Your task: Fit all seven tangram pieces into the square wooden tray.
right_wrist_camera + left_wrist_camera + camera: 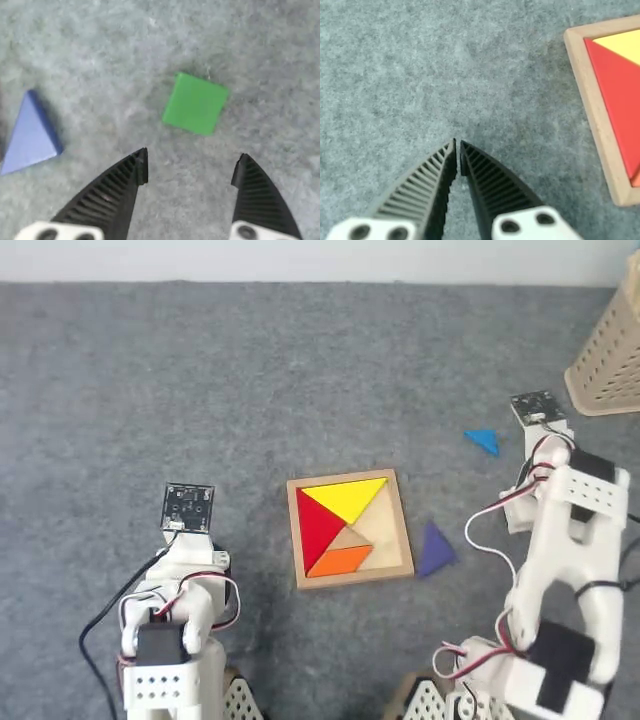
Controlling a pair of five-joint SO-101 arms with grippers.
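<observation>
Ribbed black left hand (458, 145) pressed together, right hand (192, 165) spread near flat green square (195, 103), fuzzy grey carpet (420, 75)

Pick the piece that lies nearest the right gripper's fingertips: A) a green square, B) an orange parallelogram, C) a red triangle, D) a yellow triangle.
A: in the right wrist view the green square lies just past the tips of the right gripper, whose jaws stand apart.

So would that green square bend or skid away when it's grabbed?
Probably stiff: the green square has crisp, straight edges. Likely light, since it looks thin. It lies flat on the fuzzy grey mat, so it shouldn't roll and probably won't skid far.
</observation>
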